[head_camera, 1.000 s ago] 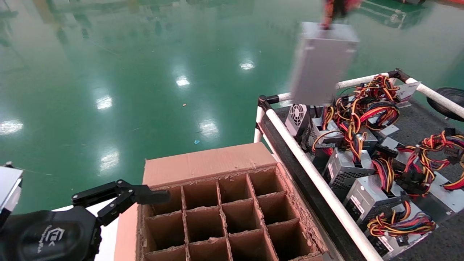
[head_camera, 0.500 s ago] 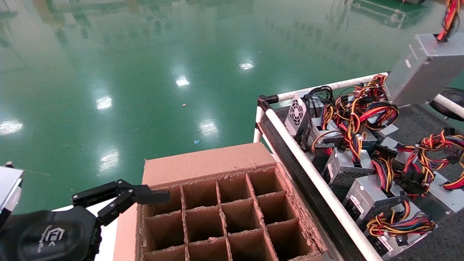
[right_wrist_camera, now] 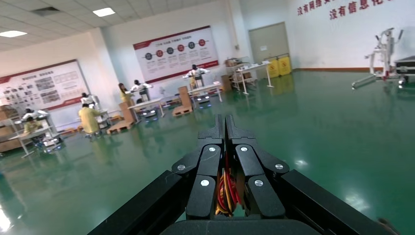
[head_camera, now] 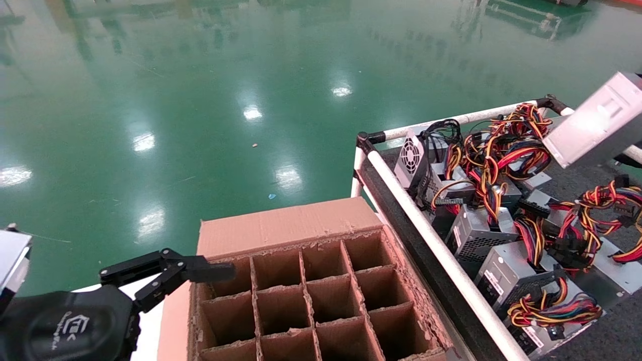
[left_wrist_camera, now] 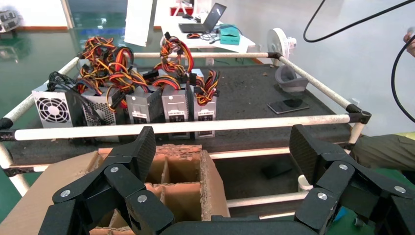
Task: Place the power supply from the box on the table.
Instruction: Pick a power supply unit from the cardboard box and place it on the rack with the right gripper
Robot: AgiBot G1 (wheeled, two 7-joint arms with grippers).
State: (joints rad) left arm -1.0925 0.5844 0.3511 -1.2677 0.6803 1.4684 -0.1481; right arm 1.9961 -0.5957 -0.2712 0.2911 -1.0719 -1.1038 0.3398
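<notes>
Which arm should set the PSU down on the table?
Right. Its claw is shut on the power supply's wires, the unit hanging over the table. Left claw is open by the box.

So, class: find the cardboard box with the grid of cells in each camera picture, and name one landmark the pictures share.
Head view: the box fills the lower middle, beside the open left pincer.
Left wrist view: the box sits low, between that pincer's fingers.
Right wrist view: not in it.
Shared landmark: the white rail.
</notes>
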